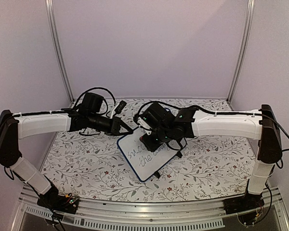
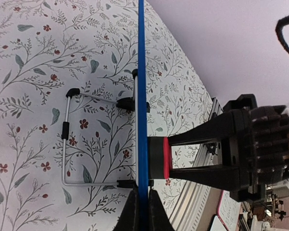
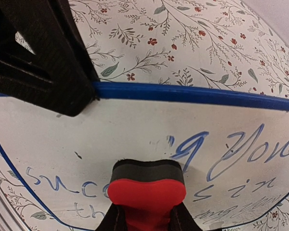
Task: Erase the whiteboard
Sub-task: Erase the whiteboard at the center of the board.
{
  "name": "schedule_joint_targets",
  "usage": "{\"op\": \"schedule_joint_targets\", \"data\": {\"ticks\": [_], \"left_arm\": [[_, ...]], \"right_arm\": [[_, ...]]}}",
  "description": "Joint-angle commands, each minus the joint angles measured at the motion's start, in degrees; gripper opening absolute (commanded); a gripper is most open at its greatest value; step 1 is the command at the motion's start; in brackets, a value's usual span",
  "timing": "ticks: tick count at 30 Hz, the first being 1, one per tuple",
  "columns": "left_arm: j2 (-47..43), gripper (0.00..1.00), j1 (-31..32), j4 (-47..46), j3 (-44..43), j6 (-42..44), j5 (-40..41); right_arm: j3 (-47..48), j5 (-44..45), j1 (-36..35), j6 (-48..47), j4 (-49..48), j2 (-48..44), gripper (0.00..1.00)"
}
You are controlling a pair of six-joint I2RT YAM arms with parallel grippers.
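Whiteboard (image 1: pixel 143 161) stands tilted on wire stand (image 2: pixel 65 144), mid-desk (image 1: pixel 86 163), w/ blue writing (image 3: pixel 241 149) on its face. L claw (image 2: pixel 142 211) clamped shut on board's blue frame edge. R claw (image 3: pixel 147 219) closed on red eraser block (image 3: pixel 147 187), dark pad side touching board face.

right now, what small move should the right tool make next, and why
Probably slide the eraser sideways along the board: the right tool holds its felt against the face, blue writing shows on both sides of it, and the left tool clamps the frame to steady it.
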State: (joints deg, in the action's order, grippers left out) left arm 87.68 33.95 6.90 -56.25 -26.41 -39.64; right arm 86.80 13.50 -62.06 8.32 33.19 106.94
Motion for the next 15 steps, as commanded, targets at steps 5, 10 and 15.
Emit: {"op": "schedule_joint_targets", "data": {"ticks": [5, 10, 15], "left_arm": [[0.34, 0.00, 1.09, -1.39, 0.17, 1.18, -2.24], [-0.04, 0.00, 1.03, -1.22, 0.17, 1.39, -1.81], [-0.21, 0.00, 0.87, -1.09, 0.17, 1.36, -1.31]], "right_arm": [[8.44, 2.39, 0.36, -1.48, 1.09, 3.30, 0.19], [9.60, 2.44, 0.62, -2.20, 1.91, 4.35, 0.19], [5.72, 1.01, 0.63, -1.61, 1.57, 2.97, 0.19]]}}
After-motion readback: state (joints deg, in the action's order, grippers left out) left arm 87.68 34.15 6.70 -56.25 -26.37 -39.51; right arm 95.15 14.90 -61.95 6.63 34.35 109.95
